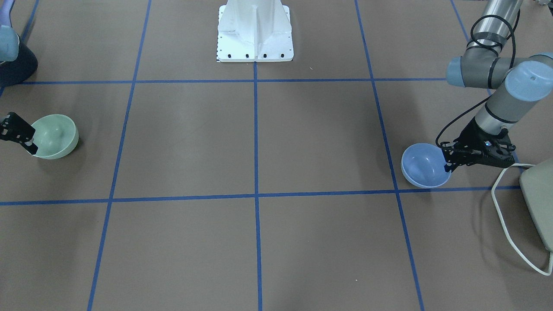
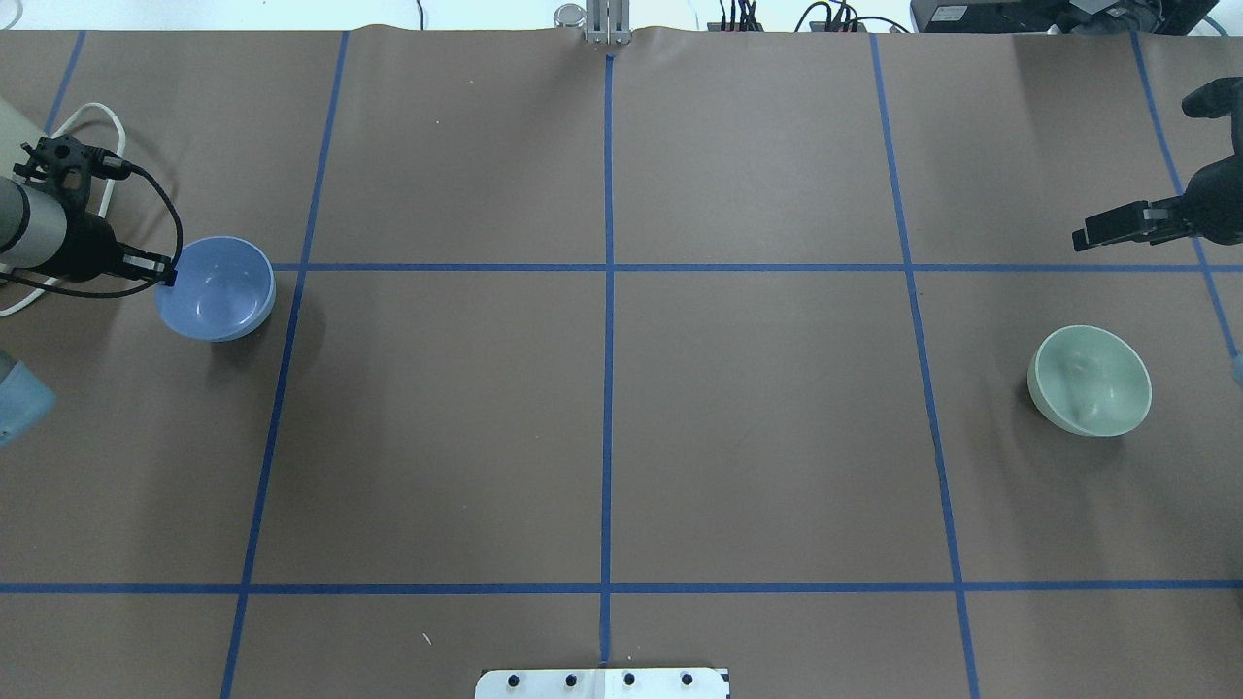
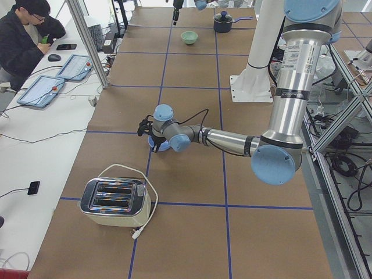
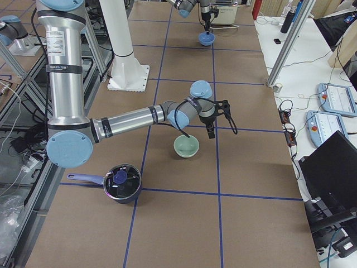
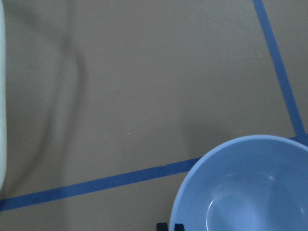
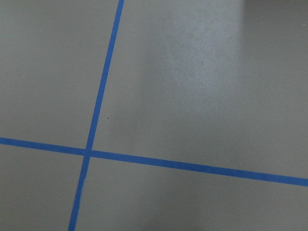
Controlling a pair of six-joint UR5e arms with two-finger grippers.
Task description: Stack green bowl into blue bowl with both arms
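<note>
The blue bowl point(image 1: 425, 166) point(image 2: 218, 288) sits upright on the brown table at my left end. My left gripper point(image 1: 447, 166) point(image 2: 167, 277) is at its outer rim. In the left wrist view its two black tips point(image 5: 171, 226) sit close together at the rim of the blue bowl point(image 5: 250, 192), shut on it. The green bowl point(image 1: 54, 136) point(image 2: 1090, 381) point(image 4: 186, 146) stands at my right end. My right gripper point(image 2: 1083, 238) point(image 4: 211, 134) hangs above the table just beyond the bowl, apart from it, and looks open and empty. The right wrist view shows only table and blue tape.
A cream toaster point(image 3: 113, 200) with a white cable point(image 1: 503, 216) stands just to the left of my left gripper. A dark pot point(image 4: 121, 181) with a lid sits near the green bowl. The white pedestal point(image 1: 255, 32) is at the table's middle. An operator point(image 3: 23, 35) sits at a side desk.
</note>
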